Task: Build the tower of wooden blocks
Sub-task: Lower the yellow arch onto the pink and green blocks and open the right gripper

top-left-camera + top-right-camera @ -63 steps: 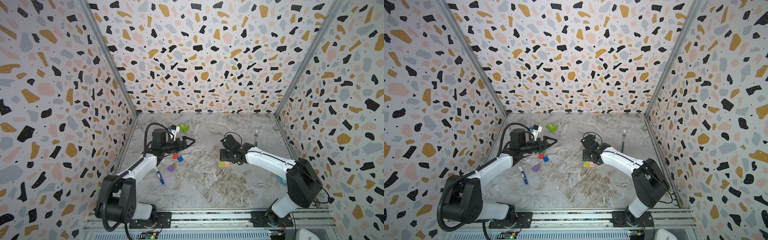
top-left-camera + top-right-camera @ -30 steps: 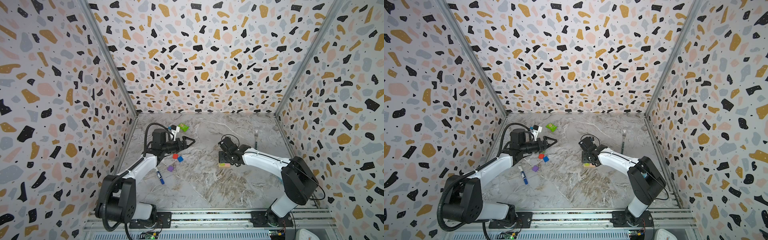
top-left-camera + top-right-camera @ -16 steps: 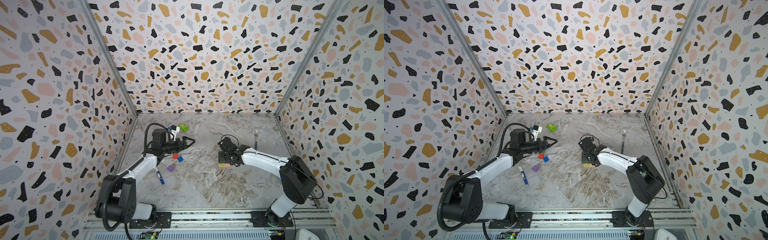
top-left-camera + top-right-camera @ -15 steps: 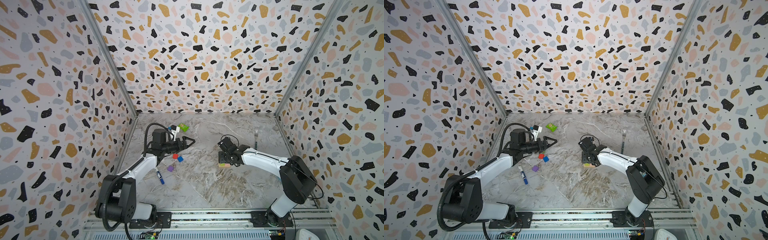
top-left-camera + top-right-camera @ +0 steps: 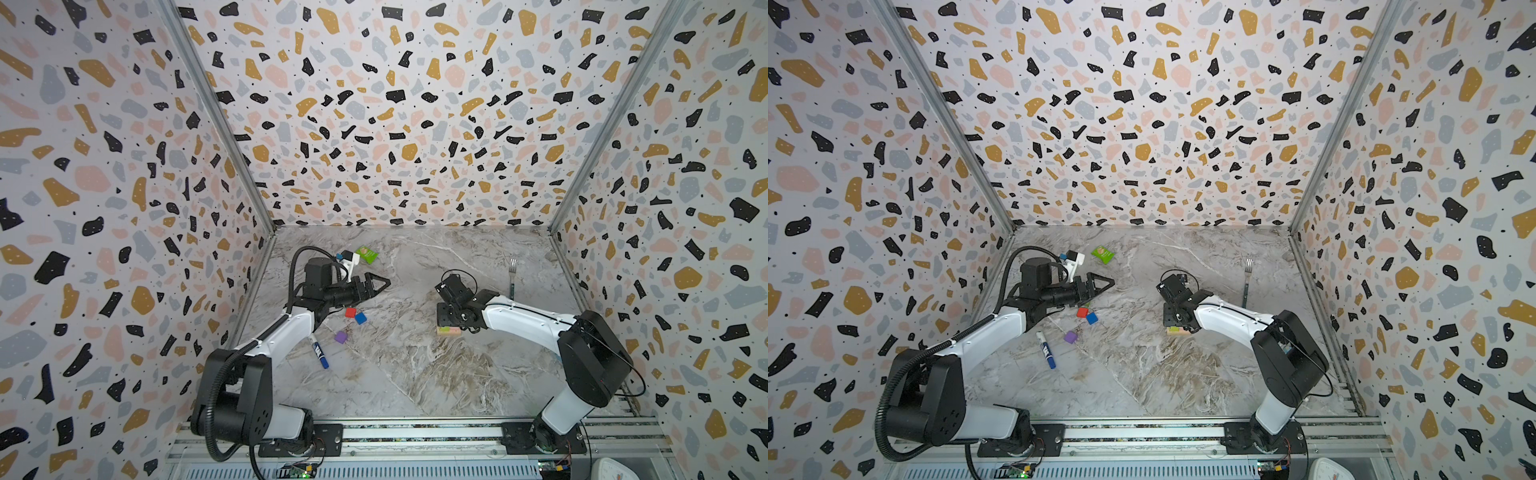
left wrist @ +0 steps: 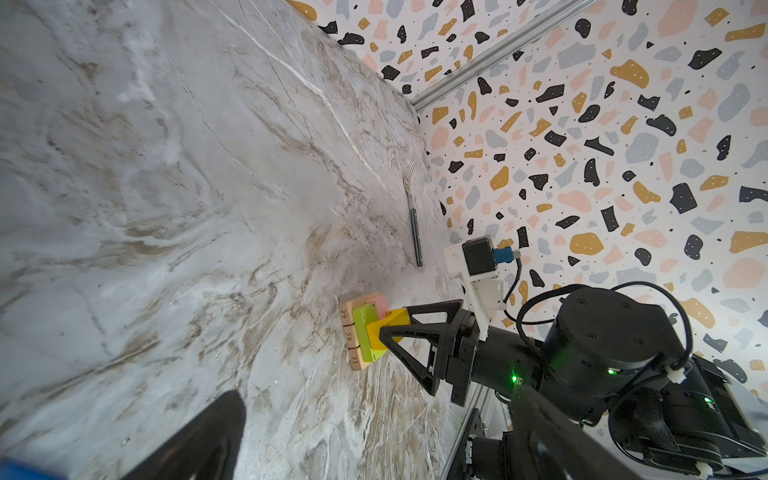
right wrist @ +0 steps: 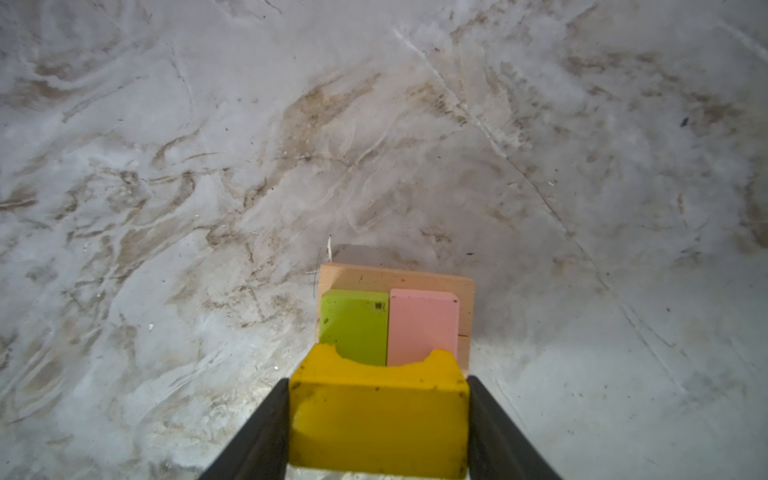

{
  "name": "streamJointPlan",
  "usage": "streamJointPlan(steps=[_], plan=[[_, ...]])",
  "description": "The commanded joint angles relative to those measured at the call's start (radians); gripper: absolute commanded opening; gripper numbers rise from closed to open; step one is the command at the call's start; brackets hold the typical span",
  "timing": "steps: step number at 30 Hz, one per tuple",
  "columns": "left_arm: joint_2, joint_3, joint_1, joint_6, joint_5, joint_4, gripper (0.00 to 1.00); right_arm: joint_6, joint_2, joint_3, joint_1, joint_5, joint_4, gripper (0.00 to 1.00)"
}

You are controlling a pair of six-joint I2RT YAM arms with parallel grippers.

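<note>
Two layers of the tower (image 5: 449, 331) stand on the table (image 5: 395, 374) as the right end effector (image 7: 378, 388) pinches the yellow arch (image 7: 378, 424) by its short ends, right at the stack. The arch's long axis runs crosswise to the lime bar (image 7: 354, 326) and pink bar (image 7: 422, 324). These lie side by side on the tan bars (image 7: 395, 278) and stretch away from the fingers. The notch faces toward them, at their near end.

The right arm is plainly the nearer one — the left end effector (image 5: 384, 283), spread wide and holding nothing, hovers well apart, above the red cube (image 5: 350, 312) and blue cube (image 5: 360, 318), with the purple cube (image 5: 340, 337) close by.

In both top views the right wrist hides the arch. The right wrist view shows how it lines up with the bars, and the left wrist view gives the side profile — though whether the arch already rests on the lime bar cannot be told.
</note>
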Motion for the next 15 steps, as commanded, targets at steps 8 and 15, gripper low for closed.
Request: streamJointPlan(steps=[8,15], plan=[[0.0,0.006,-0.003,0.017,0.015,0.023,1.0,-0.003,0.001,0.011,-0.005,0.02,-0.01,0.51],[-0.001,0.004,-0.003,0.019,0.014,0.022,1.0,-0.002,0.006,0.014,-0.003,0.018,-0.011,0.54]])
